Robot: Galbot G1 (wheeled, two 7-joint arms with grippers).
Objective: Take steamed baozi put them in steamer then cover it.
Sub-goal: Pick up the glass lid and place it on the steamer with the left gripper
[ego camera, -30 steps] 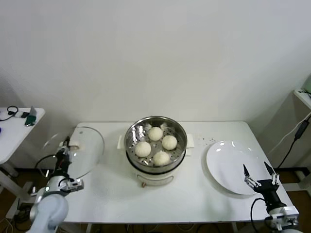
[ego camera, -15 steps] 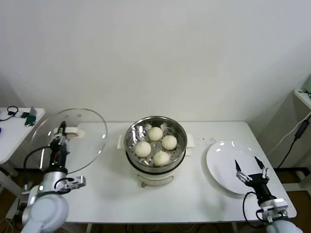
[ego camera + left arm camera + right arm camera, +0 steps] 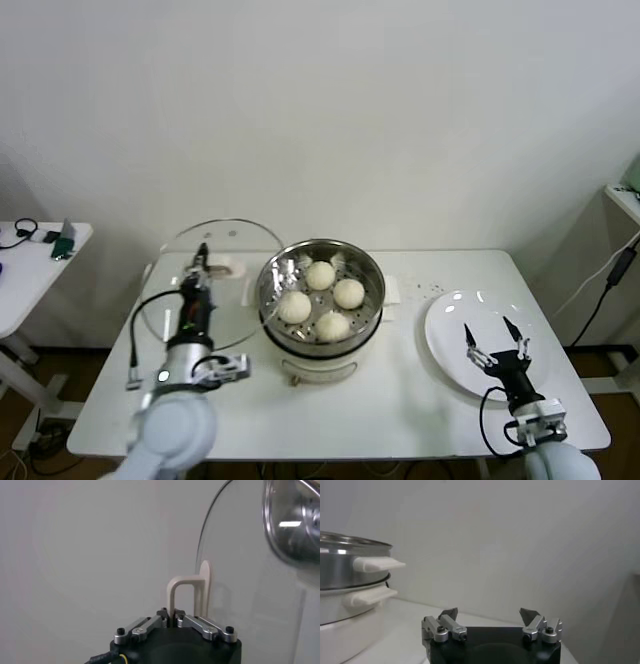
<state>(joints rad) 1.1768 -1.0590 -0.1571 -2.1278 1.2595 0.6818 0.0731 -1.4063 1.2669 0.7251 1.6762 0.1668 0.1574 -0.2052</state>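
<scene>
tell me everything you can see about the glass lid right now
The glass lid is a round, clear disc with a thin rim and a cream arched handle. It is off the table, held roughly level beside the steamer, on the robot's left, not yet covering it. The left tool is shut on the handle; nothing else visibly touches the lid. The table shows through the glass.

Left hand (image 3: pixel 201 262) raised and clamped tight; right hand (image 3: pixel 495 341) low, fingers spread wide.
</scene>
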